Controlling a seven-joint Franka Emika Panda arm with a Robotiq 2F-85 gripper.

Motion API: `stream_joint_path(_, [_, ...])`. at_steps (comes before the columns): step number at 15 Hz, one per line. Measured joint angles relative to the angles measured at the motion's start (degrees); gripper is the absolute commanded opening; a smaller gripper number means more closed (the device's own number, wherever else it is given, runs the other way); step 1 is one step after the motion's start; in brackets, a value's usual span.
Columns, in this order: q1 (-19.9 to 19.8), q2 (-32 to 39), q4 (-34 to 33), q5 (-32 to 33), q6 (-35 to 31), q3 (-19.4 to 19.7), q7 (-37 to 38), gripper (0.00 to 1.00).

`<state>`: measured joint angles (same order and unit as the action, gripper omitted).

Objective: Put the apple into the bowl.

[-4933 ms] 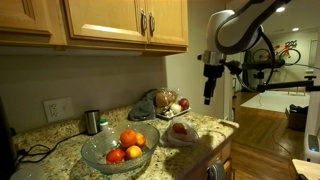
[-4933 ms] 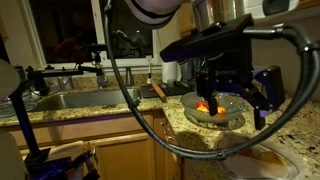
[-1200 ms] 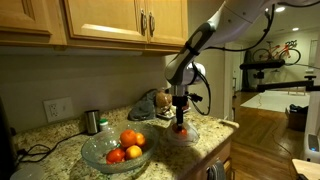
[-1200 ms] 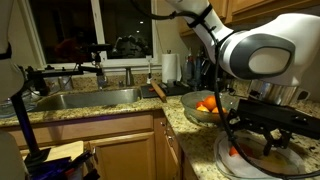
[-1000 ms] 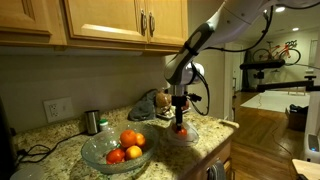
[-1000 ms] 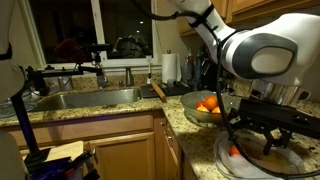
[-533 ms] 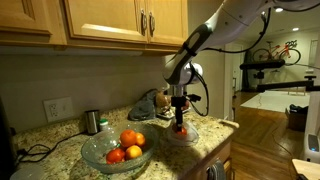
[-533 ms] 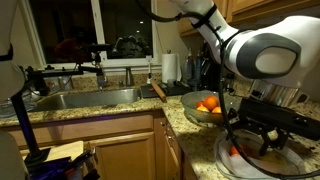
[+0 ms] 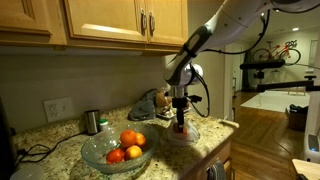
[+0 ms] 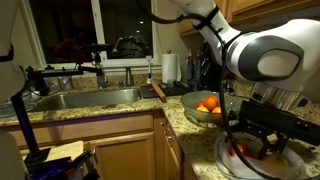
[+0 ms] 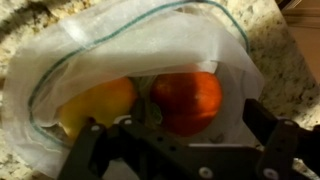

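arm down from high above bench's end edge, gripper now low over white bag nr that edge, fingers either side of apple, last sec. only slight shift

the apple lies in a white mesh bag that has a thin green line near its rim. a yellow-orange fruit sits just beside it in the picture's left half. the bag rests on a speckled granite counter. the gripper enters from the bottom edge, dark and blurred. its jaws seem spread wide, one finger before the yellow-orange fruit and the other beyond the apple.
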<state>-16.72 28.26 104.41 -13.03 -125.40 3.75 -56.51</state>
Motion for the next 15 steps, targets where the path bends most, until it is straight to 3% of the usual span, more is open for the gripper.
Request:
stream_joint_path(6, [-0.1,1.2,-1.3,0.0,0.5,0.0,0.0,1.0])
stream_joint_path(7, [-0.1,1.3,-1.3,0.0,0.6,0.0,0.0,0.81])
stream_joint_path(10, [-0.1,1.3,-1.4,0.0,0.6,0.0,0.0,0.58])
stream_joint_path(13, [-0.1,1.3,-1.6,0.0,0.6,0.0,0.0,0.41])
stream_joint_path(15, [-0.2,1.3,-1.8,0.0,0.6,0.0,0.0,0.38])
